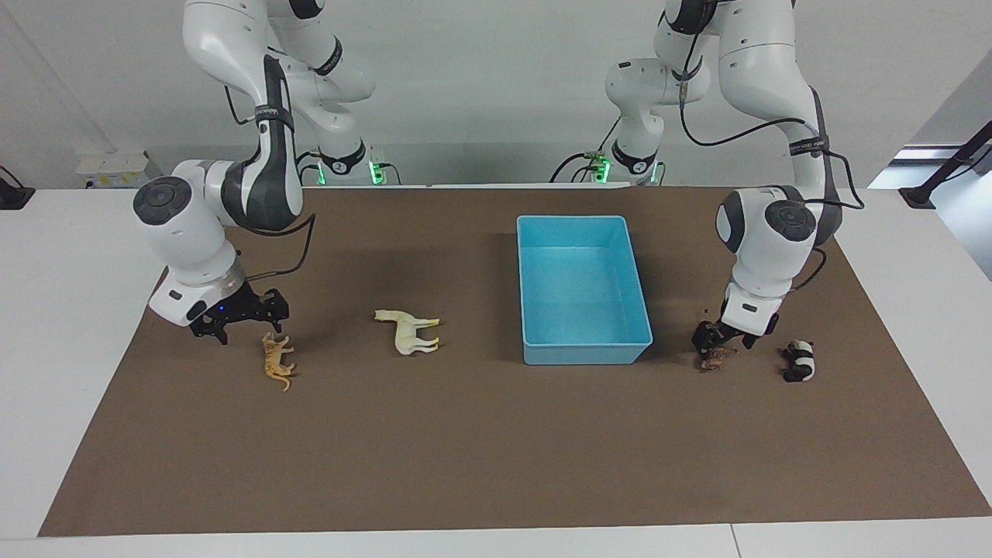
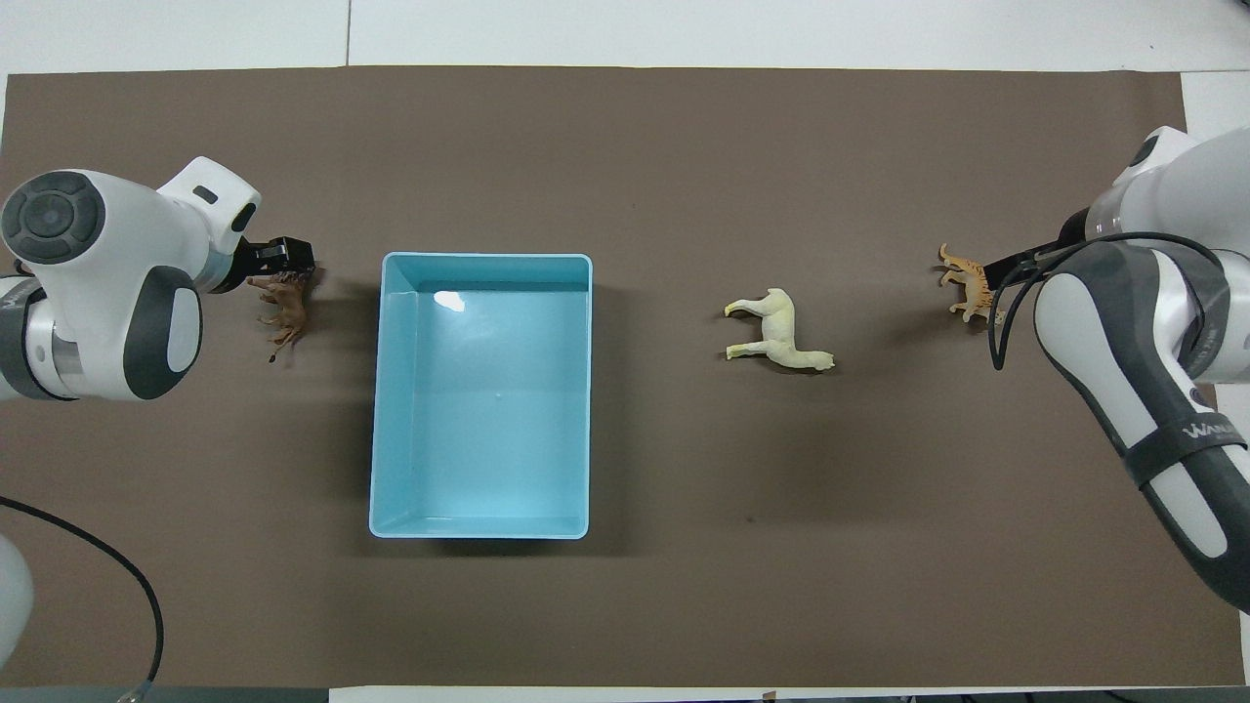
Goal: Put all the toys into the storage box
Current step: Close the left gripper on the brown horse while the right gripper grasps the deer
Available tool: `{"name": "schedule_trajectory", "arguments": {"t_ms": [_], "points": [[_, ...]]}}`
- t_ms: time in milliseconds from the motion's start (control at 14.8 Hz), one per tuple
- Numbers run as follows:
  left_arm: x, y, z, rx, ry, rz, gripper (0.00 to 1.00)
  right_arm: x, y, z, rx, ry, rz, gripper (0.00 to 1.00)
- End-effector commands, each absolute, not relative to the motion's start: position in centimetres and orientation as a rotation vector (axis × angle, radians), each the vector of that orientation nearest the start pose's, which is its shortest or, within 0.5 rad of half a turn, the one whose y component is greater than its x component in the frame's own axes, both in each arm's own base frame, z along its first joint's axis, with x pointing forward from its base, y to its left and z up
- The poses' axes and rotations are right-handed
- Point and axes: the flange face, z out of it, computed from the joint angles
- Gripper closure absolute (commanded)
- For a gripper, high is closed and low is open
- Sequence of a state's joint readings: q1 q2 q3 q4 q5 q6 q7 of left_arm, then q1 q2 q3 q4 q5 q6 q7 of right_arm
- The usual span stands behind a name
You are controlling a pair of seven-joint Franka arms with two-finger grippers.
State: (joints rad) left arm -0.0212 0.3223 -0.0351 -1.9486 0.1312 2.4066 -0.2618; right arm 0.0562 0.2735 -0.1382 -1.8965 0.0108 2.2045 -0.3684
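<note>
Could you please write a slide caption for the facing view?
Both hands low: left hand at the lion, right hand beside the tiger; horse, panda outside empty box.

A grey band on the right arm is showing pale lettering in the overhead view, cut off at the picture's edge; only "WANX" or thereabouts is reading. Similar bands on both arms in the facing view are carrying marks too small to read.
</note>
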Motion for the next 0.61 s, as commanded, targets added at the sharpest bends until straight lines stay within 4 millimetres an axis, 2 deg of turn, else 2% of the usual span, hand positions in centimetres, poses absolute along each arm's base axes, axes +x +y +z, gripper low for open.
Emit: {"name": "schedule_trajectory", "arguments": {"t_ms": [0,271,542], "points": [[61.8,-3.2,32.1,-3.053,-0.188,-0.249,0.0,62.5,-5.4,33.1,-3.084,-0.491,-0.069,0.0],[60.5,-3.8,30.2,-3.061,-0.16,-0.25,0.0,62.7,-5.2,31.0,-3.076,-0.479,-0.072,0.0],[60.1,-3.9,29.9,-3.062,-0.15,-0.243,0.0,62.3,-5.0,29.6,-3.074,-0.479,-0.044,0.0]]}}
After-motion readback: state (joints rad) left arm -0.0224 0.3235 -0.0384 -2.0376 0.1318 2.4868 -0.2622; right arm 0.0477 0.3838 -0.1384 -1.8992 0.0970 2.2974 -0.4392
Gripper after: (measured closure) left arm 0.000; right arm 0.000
